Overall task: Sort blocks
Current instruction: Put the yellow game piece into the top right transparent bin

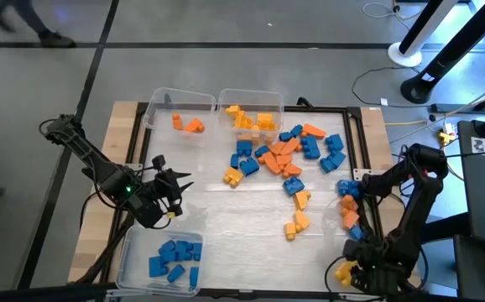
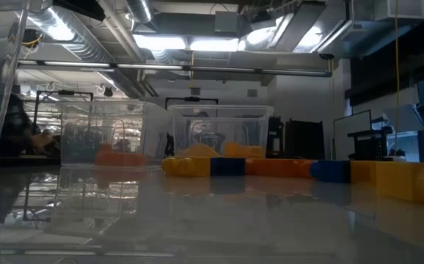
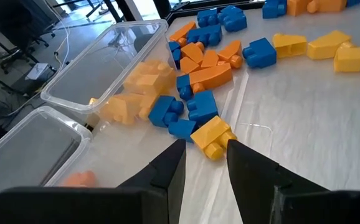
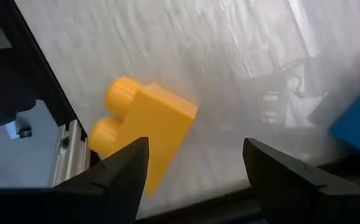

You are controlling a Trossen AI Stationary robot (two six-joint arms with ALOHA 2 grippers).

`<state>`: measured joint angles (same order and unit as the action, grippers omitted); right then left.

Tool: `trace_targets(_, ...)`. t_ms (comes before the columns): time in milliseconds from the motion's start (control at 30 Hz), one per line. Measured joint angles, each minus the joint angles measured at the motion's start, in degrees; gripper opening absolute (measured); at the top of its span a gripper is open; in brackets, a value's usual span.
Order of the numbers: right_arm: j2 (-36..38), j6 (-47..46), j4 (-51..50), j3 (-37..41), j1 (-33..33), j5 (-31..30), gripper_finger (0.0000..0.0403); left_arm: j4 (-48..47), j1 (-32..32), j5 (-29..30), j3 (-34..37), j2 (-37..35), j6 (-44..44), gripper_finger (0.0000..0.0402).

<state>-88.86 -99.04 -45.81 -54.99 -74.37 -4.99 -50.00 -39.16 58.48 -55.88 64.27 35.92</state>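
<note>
left gripper [image 1: 175, 186] hangs just beyond the far rim of the near bin [image 1: 133, 252], the landmark here, with its fingers [image 3: 167, 171] parted a little and nothing between them. right gripper [image 1: 353, 270] sits low, well off to the right of that bin at the table's near right corner, its jaws spread wide and empty, with one yellow block [image 4: 146, 127] lying on the table just ahead of them.

the blocks [image 1: 280, 155] lie mostly in a loose heap far beyond the near bin and off to its right, near the two far bins; a thinner trail runs down the right side.

handling, as a judgement: these are small hard plastic bricks, light and stiff, smooth enough to skid on the glossy tabletop if nudged. best taken across two flat side walls, not over the round studs, where a pinch could squirt the block out. the yellow block nearest the left gripper [image 3: 212, 137] lies touching a blue one, so a clean pinch needs care.

counts: three clear bins. the near bin holds blue only, about five or six. the far left bin [image 1: 179, 109] holds roughly two orange. the far right bin [image 1: 251, 109] holds several yellow, too stacked to count. the loose pile is dozens, not countable.
</note>
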Motion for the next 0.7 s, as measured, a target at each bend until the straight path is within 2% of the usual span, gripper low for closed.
trace_targets(267, -0.04, 1.12, 5.88, 2.39, -1.77, -4.51, 0.0259, -0.02, 0.0, 0.02, 0.0, -0.02, -0.26, 0.0107)
trace_targets(700, -0.18, 1.15, 7.11, 2.32, -1.72, -3.39, 0.0259, -0.02, 0.0, 0.0, 0.0, -0.02, 0.13, 0.0107)
